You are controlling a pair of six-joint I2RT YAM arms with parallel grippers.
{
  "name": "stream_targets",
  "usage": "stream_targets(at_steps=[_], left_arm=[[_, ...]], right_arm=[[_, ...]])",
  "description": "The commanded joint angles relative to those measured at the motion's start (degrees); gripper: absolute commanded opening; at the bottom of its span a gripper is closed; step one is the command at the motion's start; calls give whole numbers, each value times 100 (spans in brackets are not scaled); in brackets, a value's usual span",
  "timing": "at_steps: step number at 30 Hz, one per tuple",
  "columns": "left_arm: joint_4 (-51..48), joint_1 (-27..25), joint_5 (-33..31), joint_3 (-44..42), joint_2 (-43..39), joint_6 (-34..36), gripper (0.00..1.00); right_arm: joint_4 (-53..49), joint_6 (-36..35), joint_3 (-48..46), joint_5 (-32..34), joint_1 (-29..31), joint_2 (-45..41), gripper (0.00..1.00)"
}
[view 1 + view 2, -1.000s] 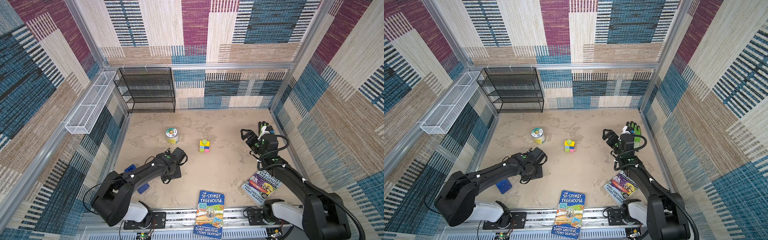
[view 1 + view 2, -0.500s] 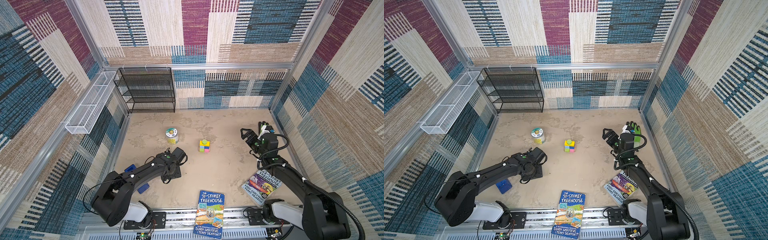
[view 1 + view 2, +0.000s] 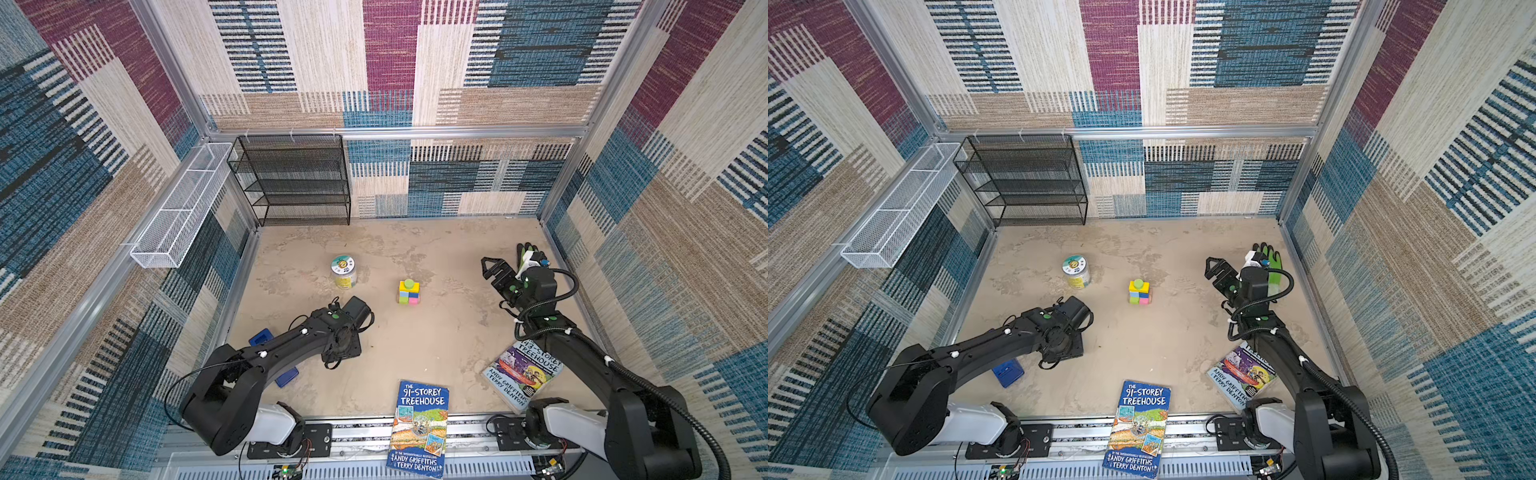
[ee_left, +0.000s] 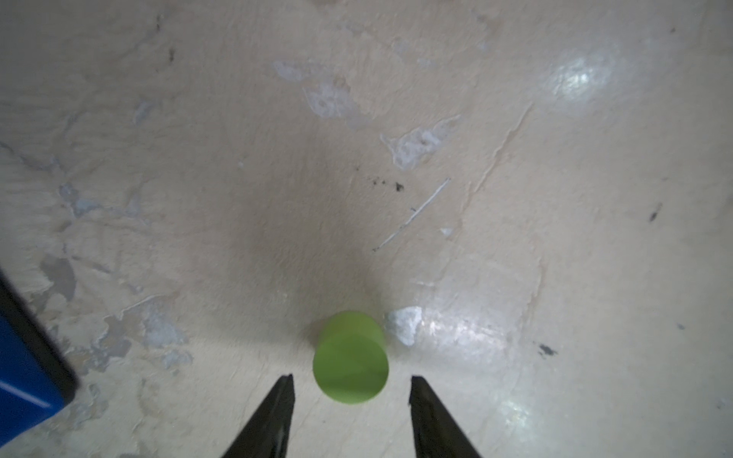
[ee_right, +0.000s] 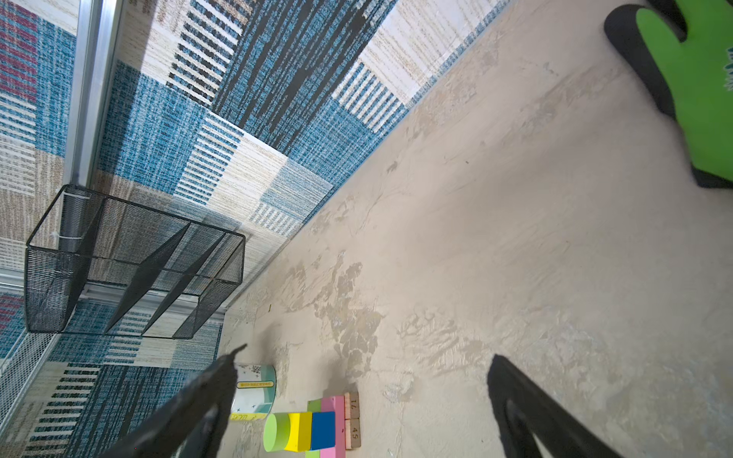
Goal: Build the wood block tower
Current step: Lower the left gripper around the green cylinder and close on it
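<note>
L gripper [image 4: 351,378] low over tabletop [image 4: 396,119], jaws part-open, straddling loose lime cylinder [image 4: 351,357] w/ a gap each side, no contact seen (cylinder upright, hidden under the wrist in both top views). R gripper [image 5: 369,353] spread wide, empty, at right side. Tower [image 3: 409,292] stands mid-table, top lime piece [image 3: 410,284] on it, near round tin [image 3: 343,272], well apart from both grippers.

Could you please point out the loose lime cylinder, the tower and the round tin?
loose lime cylinder [image 4: 351,368]: left wrist view, its top face.
tower [image 3: 405,289]: a top view, its yellow block.
round tin [image 3: 343,265]: a top view, its lid.
</note>
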Motion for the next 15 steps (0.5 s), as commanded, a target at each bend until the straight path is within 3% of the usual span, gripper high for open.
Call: stream_targets(at_steps=[1,15], left_arm=[[34,3,46,-13,22,-91,51],[205,7,-2,-82,132,-144,42]], right_arm=[[72,3,-2,1,-1,-27,100],[103,11,-3,-20,1,-10,100]])
